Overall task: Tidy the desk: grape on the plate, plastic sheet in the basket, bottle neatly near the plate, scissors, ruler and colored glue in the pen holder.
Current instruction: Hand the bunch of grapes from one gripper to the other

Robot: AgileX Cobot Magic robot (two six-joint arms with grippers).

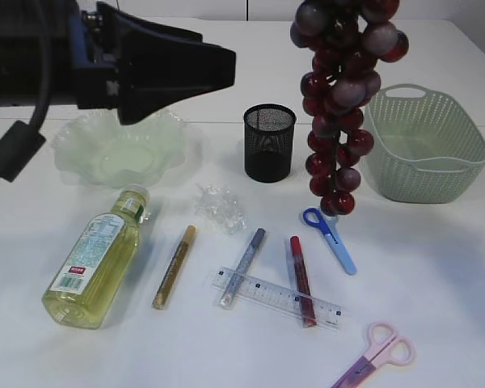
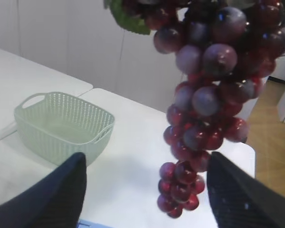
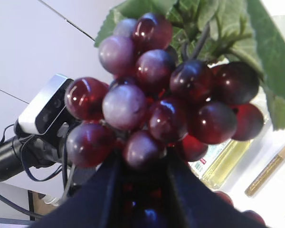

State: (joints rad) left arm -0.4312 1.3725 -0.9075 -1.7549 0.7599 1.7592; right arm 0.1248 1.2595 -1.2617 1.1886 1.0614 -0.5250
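Note:
A bunch of dark red grapes [image 1: 339,105] hangs in mid-air above the table, between the pen holder and the basket. My right gripper [image 3: 142,175] is shut on the bunch's top [image 3: 152,104], below the green leaves; it is out of the exterior view. My left gripper [image 1: 214,65] hovers high over the ruffled green plate [image 1: 117,149], pointing at the grapes and apart from them. Its jaws [image 2: 152,199] are open and empty. On the table lie the bottle [image 1: 93,263], crumpled plastic sheet [image 1: 220,206], gold [image 1: 174,267], silver-blue [image 1: 242,267] and red [image 1: 301,279] glue pens, ruler [image 1: 275,297], and blue [image 1: 330,238] and pink [image 1: 376,356] scissors.
The black mesh pen holder [image 1: 268,141] stands upright at the middle back. The pale green basket [image 1: 424,145] sits at the back right, with nothing seen inside. The red glue pen lies across the ruler.

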